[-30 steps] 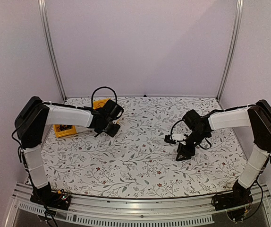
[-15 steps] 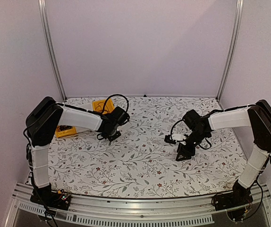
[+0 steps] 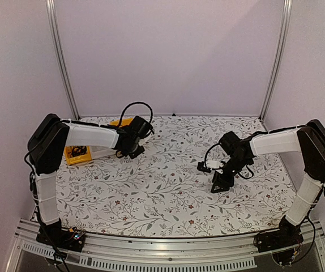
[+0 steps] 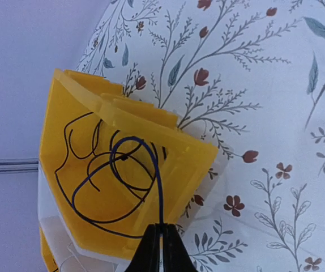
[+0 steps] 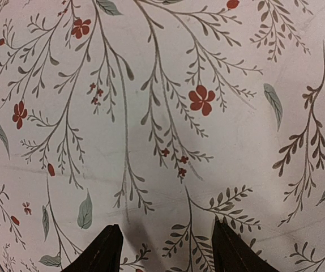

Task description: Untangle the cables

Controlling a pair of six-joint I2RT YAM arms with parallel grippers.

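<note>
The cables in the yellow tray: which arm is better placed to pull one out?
Left. The left gripper is shut on a cable at the yellow tray; the right gripper is open and empty over the tablecloth.

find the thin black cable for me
Left wrist view: the cable loops over the yellow tray at the table's far left, pinched by the left end effector.

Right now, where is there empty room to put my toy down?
The middle of the table, between the left tool and the right tool, is bare, and so is the front strip. It's crowded back left, around the yellow box holding the cables.
</note>
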